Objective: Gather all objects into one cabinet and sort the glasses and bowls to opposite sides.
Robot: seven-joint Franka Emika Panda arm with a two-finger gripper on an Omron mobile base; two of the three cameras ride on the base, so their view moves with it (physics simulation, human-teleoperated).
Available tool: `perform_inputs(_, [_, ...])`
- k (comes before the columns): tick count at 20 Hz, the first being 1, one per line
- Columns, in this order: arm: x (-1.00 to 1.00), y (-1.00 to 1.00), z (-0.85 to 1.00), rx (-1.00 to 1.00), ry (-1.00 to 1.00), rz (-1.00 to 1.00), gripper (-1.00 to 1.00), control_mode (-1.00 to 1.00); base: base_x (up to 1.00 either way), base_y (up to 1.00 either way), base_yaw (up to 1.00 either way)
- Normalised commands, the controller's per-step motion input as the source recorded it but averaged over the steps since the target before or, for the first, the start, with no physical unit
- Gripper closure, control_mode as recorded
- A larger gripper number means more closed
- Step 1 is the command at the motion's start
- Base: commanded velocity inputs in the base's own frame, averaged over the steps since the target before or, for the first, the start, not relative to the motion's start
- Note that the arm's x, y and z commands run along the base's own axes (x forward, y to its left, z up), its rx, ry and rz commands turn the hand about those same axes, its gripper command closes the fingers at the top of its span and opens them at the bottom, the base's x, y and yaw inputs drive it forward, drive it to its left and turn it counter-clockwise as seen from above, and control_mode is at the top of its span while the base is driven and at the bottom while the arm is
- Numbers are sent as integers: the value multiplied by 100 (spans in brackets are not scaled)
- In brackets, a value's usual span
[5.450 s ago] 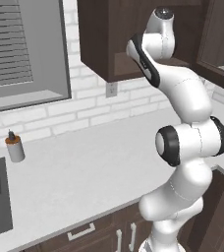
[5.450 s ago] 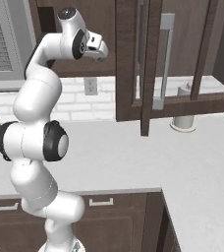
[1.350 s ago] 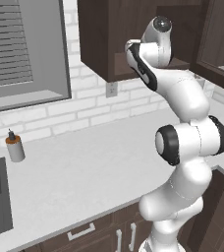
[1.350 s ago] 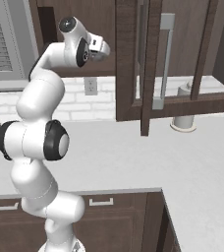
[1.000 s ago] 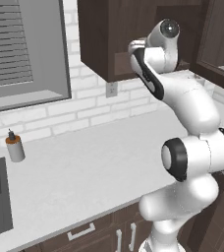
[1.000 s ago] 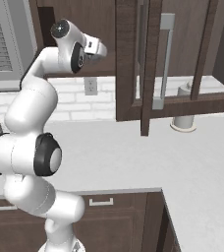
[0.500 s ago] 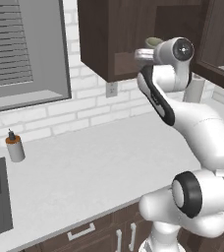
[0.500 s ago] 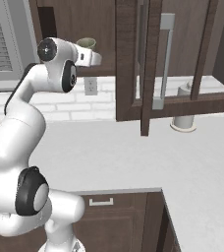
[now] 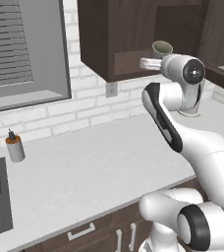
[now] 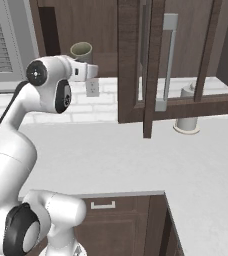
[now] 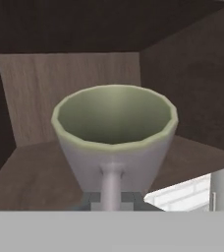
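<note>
In the last second I swung the arm right, and the claw grasped a tumbler before the open cabinet, ready for placing.

tumbler: right in front of the gripper, smooth pale grey-beige wall, matt greenish inside, faintly glazed rim
cabinet: around and behind the tumbler, dark brown wood, matt, with a paler grained back panel and shelf floor
bar handle: right of the gripper, plain grey, metal-like, dull
counter: below the gripper, pale grey, smooth, stone-like, matt
wall: below the cabinet, white brick, matt
</note>
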Motion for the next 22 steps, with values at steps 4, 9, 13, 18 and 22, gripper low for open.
perform_inputs(4, [0,0,0,0,0,0,100,-100,0,0,0])
perform_inputs(9, [0,0,0,0,0,0,100,-100,0,0,0])
perform_inputs(13, [0,0,0,0,0,0,100,-100,0,0,0])
perform_inputs(18, [0,0,0,0,0,0,100,100,-4,0,0])
perform_inputs(22, [0,0,0,0,0,0,100,100,-53,0,-1])
